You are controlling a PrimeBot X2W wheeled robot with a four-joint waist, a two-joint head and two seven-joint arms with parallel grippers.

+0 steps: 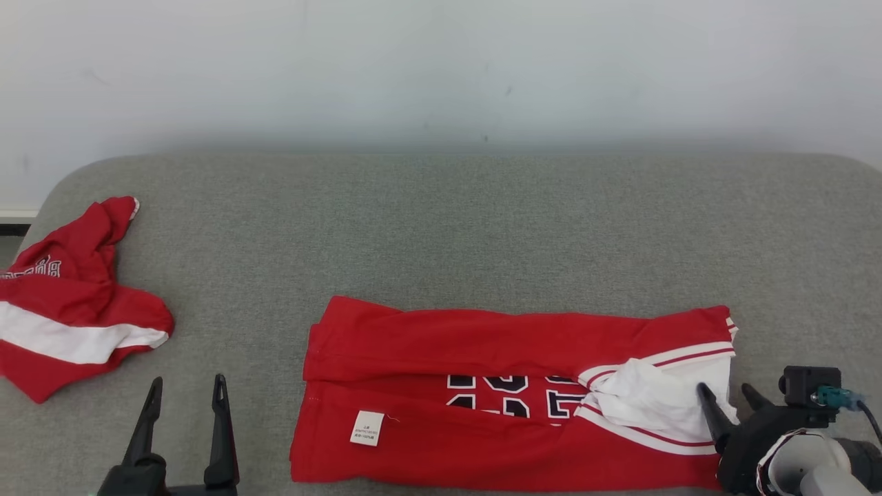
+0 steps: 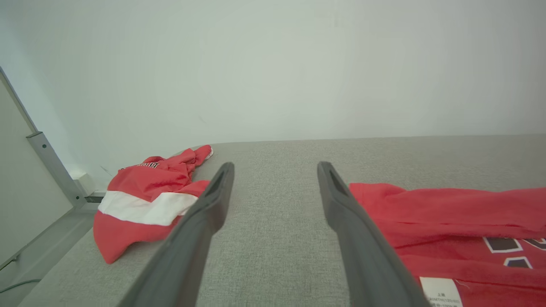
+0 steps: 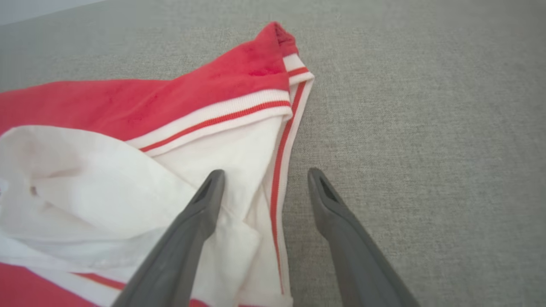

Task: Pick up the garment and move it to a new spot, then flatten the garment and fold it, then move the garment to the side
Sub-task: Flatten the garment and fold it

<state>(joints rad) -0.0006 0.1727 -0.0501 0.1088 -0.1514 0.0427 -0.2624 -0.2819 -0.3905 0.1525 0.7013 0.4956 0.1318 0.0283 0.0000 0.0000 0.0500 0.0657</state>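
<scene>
Garment (image 1: 482, 337): laid on the desk (image 1: 441, 227) near the front, right of the middle, and folded lengthwise into a long red band. Dark numerals are seen between the two flaps, and white cloth and striped trim are bunched at the right end.
Label (image 1: 366, 428): white, seen on the near flap towards the left end.
Left jaws: held wide, nothing gripped; placed over bare desk just left of the garment.
Right jaws: held wide, nothing gripped; set astride the garment's right edge, one finger (image 3: 187, 230) over white cloth, the other over bare desk. Whether the cloth is touched cannot be told.
Other garment (image 1: 76, 303): red with a white band, crumpled at the desk's left edge, well apart from the folded one.
</scene>
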